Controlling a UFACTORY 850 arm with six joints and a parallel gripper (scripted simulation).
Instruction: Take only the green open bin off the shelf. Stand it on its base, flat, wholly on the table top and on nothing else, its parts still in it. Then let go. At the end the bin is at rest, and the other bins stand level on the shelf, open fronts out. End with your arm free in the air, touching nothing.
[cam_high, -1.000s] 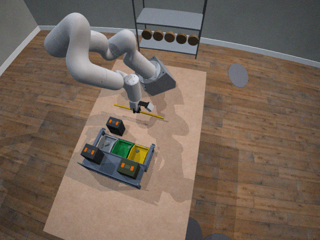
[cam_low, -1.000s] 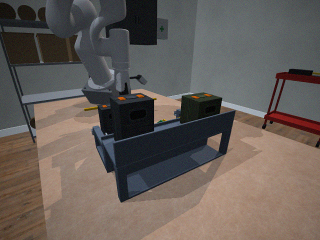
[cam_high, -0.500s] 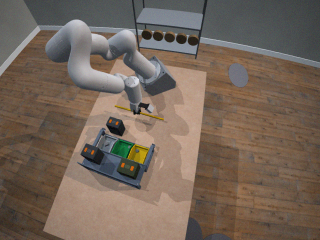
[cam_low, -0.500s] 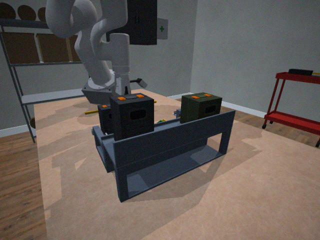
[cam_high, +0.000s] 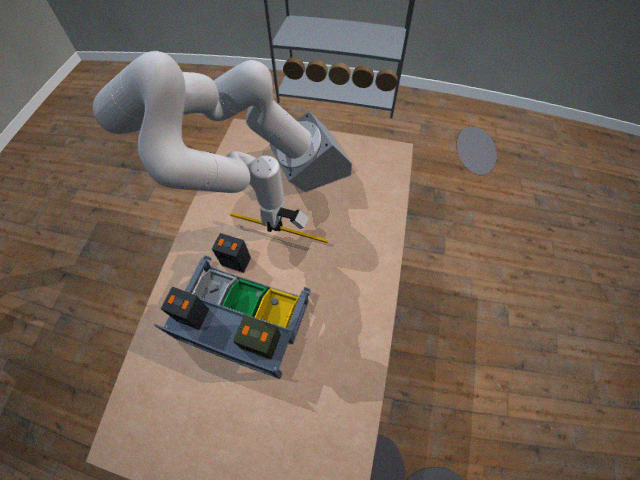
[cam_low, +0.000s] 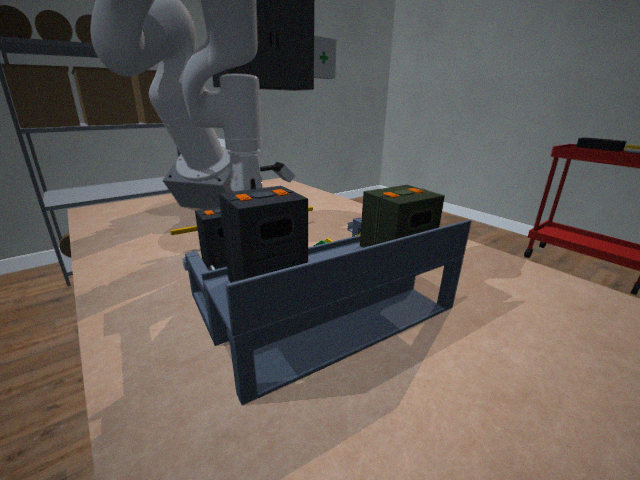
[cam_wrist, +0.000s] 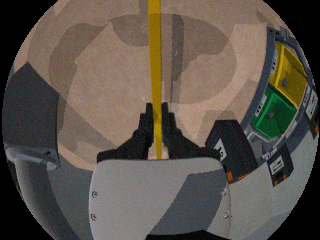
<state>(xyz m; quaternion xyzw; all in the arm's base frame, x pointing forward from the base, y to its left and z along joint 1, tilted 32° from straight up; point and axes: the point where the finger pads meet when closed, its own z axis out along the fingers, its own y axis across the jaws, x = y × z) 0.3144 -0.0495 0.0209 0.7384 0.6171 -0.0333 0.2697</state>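
My gripper (cam_high: 273, 227) (cam_wrist: 157, 111) is shut on a long yellow bar (cam_high: 310, 237) (cam_low: 183, 229) (cam_wrist: 155, 50) near its middle. The bar is a little above the table, its shadow offset from it. The green bin (cam_high: 242, 299) (cam_wrist: 272, 119) sits in the middle of the blue-grey shelf (cam_high: 217, 338) (cam_low: 336, 284), between the grey bin (cam_high: 208, 290) and the yellow bin (cam_high: 277, 311) (cam_wrist: 291, 72). A part shows in each bin. The open fronts face my side. My gripper is away from the bins. In the exterior view the shelf and cases hide most of the bins.
A dark case (cam_high: 231, 253) (cam_low: 209, 240) (cam_wrist: 227, 145) stands on the table before the grey bin, between gripper and shelf. Another dark case (cam_high: 185, 308) (cam_low: 266, 232) and an olive case (cam_high: 256, 335) (cam_low: 403, 219) stand on top of the shelf.
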